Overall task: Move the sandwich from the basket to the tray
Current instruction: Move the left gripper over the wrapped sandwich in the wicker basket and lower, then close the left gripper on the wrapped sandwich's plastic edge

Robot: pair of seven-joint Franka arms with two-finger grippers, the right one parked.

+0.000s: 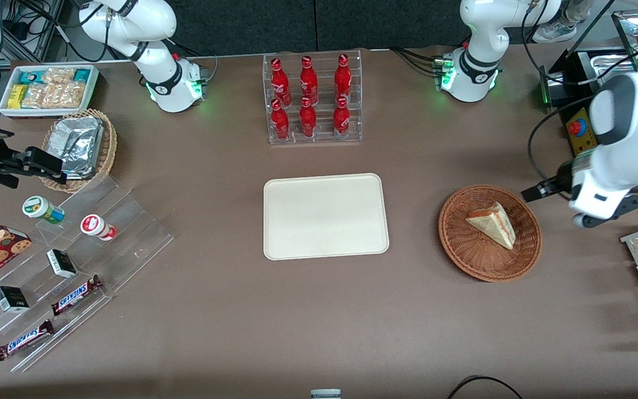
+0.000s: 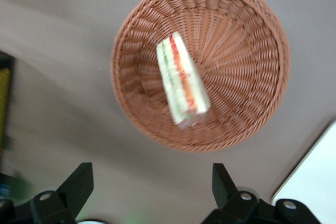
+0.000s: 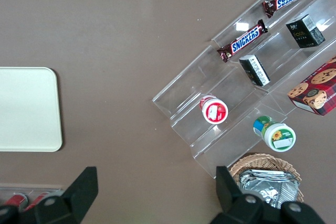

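Here one sandwich [image 1: 493, 224], a triangular wedge of pale bread with red-orange and green layers under clear wrap, lies inside the round, reddish-brown woven wicker basket [image 1: 466, 252] on the matte brown desk [image 1: 241, 321]. The pincer [image 2: 152, 187] hangs above the desk just beside the basket, toward the working arm's end, its two dark fingers spread wide and gripping nothing. The flat cream tray [image 1: 325, 216], rectangular with rounded corners and a low rim, sits near the basket, bare. Six red bottles [image 1: 310, 97] stand in a clear rack farther from the front camera than the tray.
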